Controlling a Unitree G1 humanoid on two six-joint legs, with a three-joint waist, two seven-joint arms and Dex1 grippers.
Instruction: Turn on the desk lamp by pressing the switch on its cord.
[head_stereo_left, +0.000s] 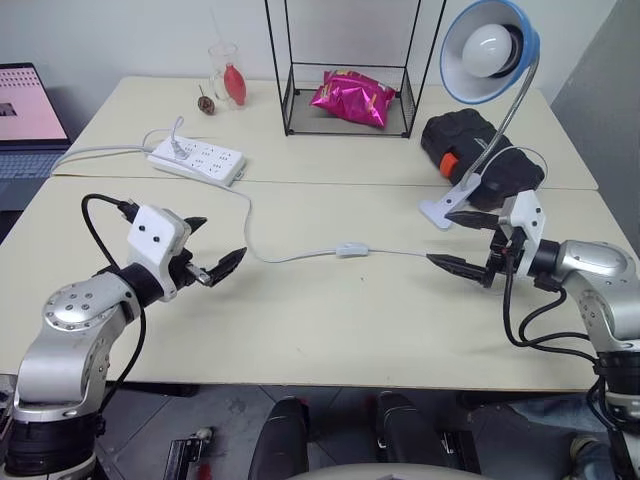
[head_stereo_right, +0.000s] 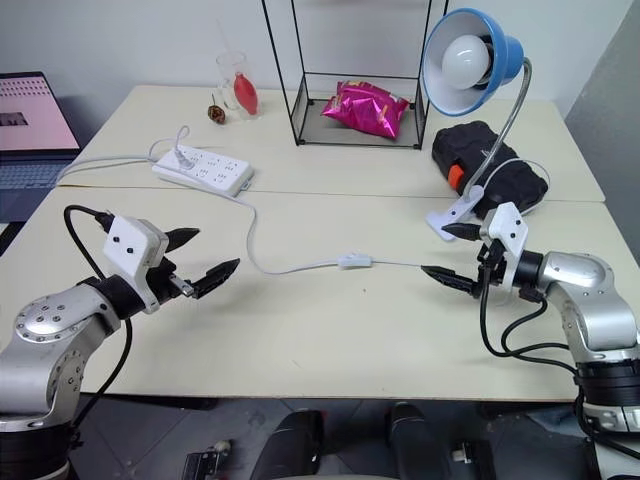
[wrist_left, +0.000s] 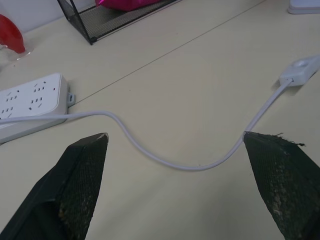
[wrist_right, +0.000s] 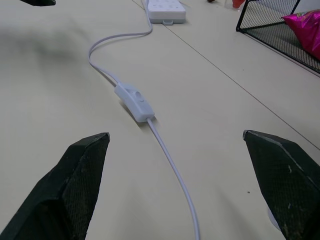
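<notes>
Right pincer (head_stereo_left: 457, 240), tapered black textured fingers spread apart, holding nothing; left pincer (head_stereo_left: 212, 247) likewise. Between them on the smooth cream desk (head_stereo_left: 330, 330), the small white oblong switch (head_stereo_left: 351, 250) lies on its thin cord (head_stereo_left: 290, 257). Blue-shaded desk lamp (head_stereo_left: 490, 50) stands behind the right pincer.

A blue-shaded desk lamp (head_stereo_left: 490, 50) with a white bulb (head_stereo_left: 488, 47) and silver gooseneck stands at upper right on a pale cream table (head_stereo_left: 330, 320). A white cord (head_stereo_left: 290, 255) and white switch (head_stereo_left: 351, 250) cross centre frame. A shiny magenta snack bag (head_stereo_left: 352, 98) sits in a black wire basket (head_stereo_left: 300, 110); the power strip (head_stereo_left: 197, 159) is white.
</notes>
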